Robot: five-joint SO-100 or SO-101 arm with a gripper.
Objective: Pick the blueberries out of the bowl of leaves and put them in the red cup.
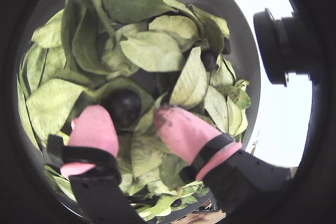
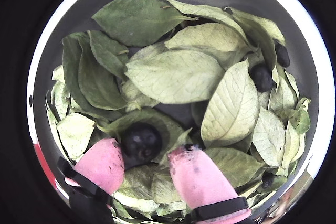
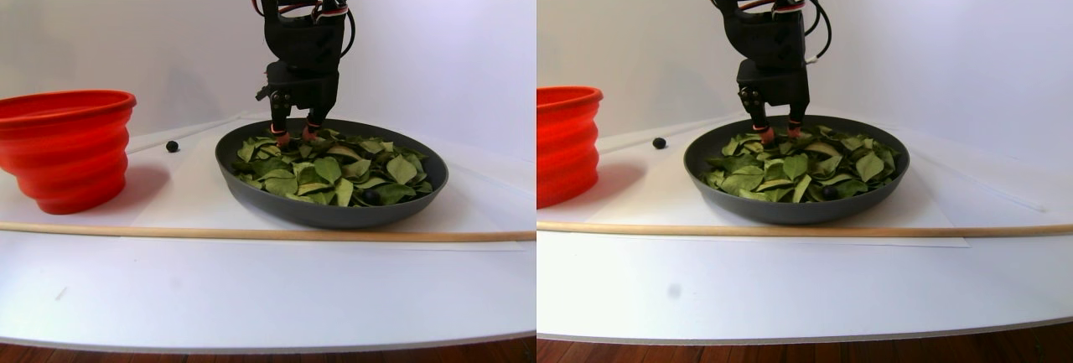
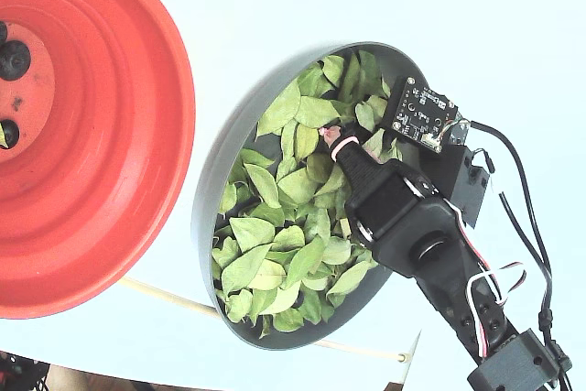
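Gripper [image 2: 149, 163] spread, pink fingertips [image 2: 102, 163] straddling blueberry [image 2: 140, 141] among leaves [image 2: 178, 74]. Lower slightly, centre berry, close gently, avoid pinching leaf edges.

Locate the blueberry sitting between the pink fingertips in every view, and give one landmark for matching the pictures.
A wrist view: blueberry, lower centre-left, between the pink fingertips.
Another wrist view: blueberry, lower centre-left, between the fingertips.
Stereo pair view: hidden among the leaves under the gripper.
Fixed view: hidden by the gripper.
Shared landmark: the grey bowl.
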